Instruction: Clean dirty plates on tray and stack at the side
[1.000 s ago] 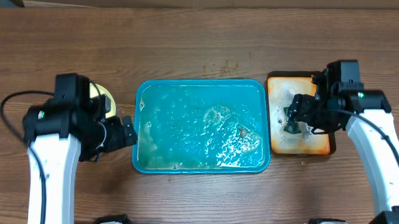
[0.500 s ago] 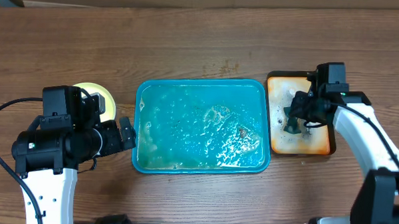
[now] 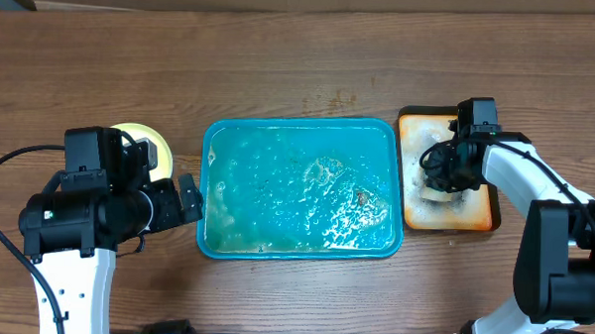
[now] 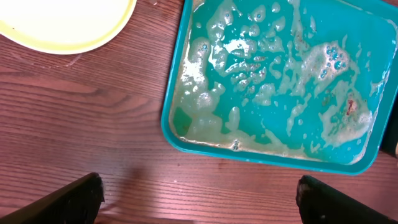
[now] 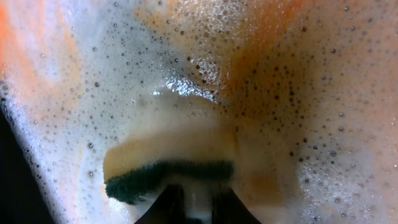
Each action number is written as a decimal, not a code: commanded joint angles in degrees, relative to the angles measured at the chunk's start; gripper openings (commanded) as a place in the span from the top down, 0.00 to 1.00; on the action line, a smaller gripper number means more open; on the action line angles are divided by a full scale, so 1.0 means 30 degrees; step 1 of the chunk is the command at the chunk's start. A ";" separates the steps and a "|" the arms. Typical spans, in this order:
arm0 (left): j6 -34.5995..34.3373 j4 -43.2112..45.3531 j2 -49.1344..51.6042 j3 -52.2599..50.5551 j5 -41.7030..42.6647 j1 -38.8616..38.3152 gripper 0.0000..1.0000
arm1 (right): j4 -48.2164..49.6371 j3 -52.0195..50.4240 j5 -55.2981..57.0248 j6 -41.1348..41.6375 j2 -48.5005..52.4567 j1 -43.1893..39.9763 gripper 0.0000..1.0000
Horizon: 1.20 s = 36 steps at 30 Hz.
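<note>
Right end effector (image 3: pixel 442 178) is down in the orange tray (image 3: pixel 477 219), jaws pinched nearly closed on the sponge (image 5: pixel 168 158). The grip looks like it's on the green scrub edge only, with everything buried in foam (image 5: pixel 292 124). Left end effector (image 3: pixel 184 199) is released, jaws wide, hovering over bare tabletop (image 4: pixel 93 124) just left of the teal tray (image 3: pixel 304 123). That tray holds only soapy water and a few brown specks, no plates in it. The one plate (image 3: pixel 151 142) I can see, pale yellow, sits on the tabletop left of the teal tray, partly under the left arm. Can't tell if others are stacked beneath it.

Risks from here:
- Shallow pinch plus soap: sponge likely slips out on lift.
- Soaked sponge drips suds across the wood in transit.
- Left arm hangs over the plate, so a careless swing could shove it.
- Open left jaws are near the teal tray's rim. A bump would slosh water over the edge.
</note>
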 commanded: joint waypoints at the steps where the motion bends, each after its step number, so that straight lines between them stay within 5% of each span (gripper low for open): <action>1: 0.0357 -0.0007 0.0073 -0.0175 0.0233 -0.0036 0.00 | -0.0284 -0.0131 0.0488 0.0087 0.1049 -0.0058 0.83; 7: 0.0357 0.0007 0.0073 -0.0175 0.0233 -0.0036 0.00 | -0.3534 0.2215 0.0211 0.0073 0.0823 -0.0051 0.87; 11: 0.0357 0.0000 0.0073 -0.0175 0.0233 -0.0036 0.00 | -0.5202 0.4277 0.0568 0.0080 0.0000 -0.0058 0.74; 19: 0.0357 0.0007 0.0073 -0.0175 0.0233 -0.0036 0.00 | -0.6018 0.4561 0.1290 0.0080 -0.0721 -0.0058 0.73; 36: 0.0350 0.0015 0.0073 -0.0175 0.0233 -0.0036 0.00 | 0.1545 -0.1559 -0.0641 0.0095 -0.0699 -0.0051 0.77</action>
